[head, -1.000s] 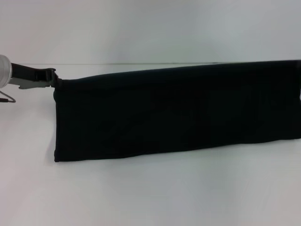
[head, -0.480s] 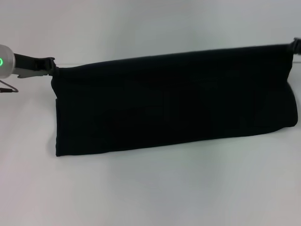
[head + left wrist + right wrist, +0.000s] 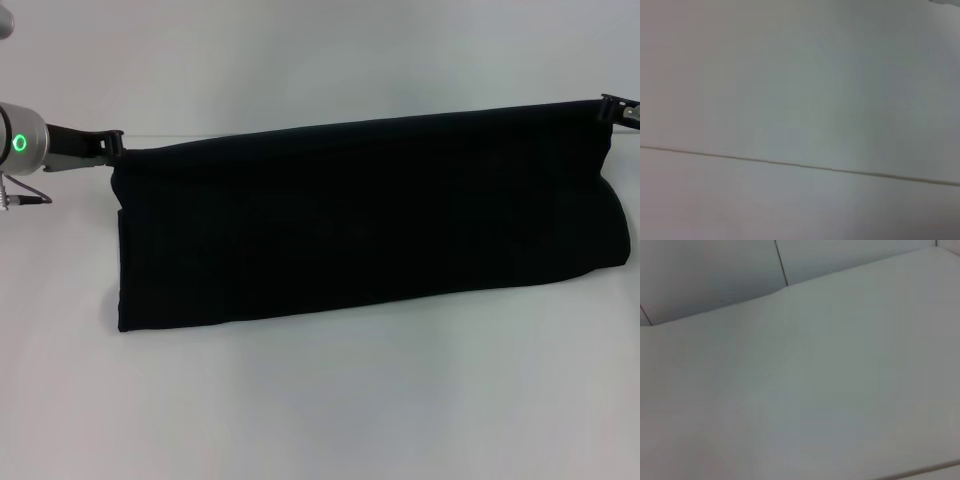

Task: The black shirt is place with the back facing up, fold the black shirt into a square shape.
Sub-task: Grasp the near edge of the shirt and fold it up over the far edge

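Observation:
The black shirt hangs as a long black band across the head view, stretched between my two grippers. Its lower edge rests on the white table. My left gripper is shut on the shirt's upper left corner. My right gripper is shut on the upper right corner, slightly higher. No lettering shows on the fabric. Neither wrist view shows the shirt or any fingers.
A thin seam runs across the white table behind the shirt. The left wrist view shows only a pale surface with a thin seam line. The right wrist view shows the table's surface and edge.
Both grippers have lowered the shirt's top edge slightly and drawn it leftward. The right gripper has come into view at the upper right. The shirt's right end now shows.

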You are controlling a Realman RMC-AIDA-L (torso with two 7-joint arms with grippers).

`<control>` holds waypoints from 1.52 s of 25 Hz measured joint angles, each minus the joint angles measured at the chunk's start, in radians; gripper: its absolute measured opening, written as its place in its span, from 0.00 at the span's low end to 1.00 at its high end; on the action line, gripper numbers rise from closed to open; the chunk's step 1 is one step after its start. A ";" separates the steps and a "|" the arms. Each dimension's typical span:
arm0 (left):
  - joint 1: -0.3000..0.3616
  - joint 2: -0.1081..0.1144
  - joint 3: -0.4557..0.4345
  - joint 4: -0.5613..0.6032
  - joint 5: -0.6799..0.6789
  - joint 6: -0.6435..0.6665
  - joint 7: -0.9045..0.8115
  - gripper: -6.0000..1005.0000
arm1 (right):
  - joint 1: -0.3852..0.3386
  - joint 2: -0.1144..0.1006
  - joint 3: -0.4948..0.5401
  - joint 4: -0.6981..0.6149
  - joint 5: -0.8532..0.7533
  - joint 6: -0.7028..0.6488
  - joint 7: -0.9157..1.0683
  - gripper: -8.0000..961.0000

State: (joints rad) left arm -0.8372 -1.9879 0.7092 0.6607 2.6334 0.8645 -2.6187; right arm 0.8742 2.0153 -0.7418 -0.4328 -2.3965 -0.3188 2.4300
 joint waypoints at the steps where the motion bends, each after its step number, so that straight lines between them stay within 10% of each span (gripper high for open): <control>1: 0.001 -0.003 0.000 0.002 0.004 -0.007 -0.005 0.01 | 0.001 0.001 -0.005 0.003 0.000 0.008 0.000 0.06; 38: 0.055 -0.048 -0.002 0.066 0.007 -0.123 -0.053 0.02 | 0.029 0.013 -0.123 0.005 -0.001 0.130 -0.002 0.09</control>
State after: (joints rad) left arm -0.7820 -2.0364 0.7068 0.7264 2.6400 0.7420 -2.6720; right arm 0.9029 2.0288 -0.8649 -0.4278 -2.3972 -0.1889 2.4280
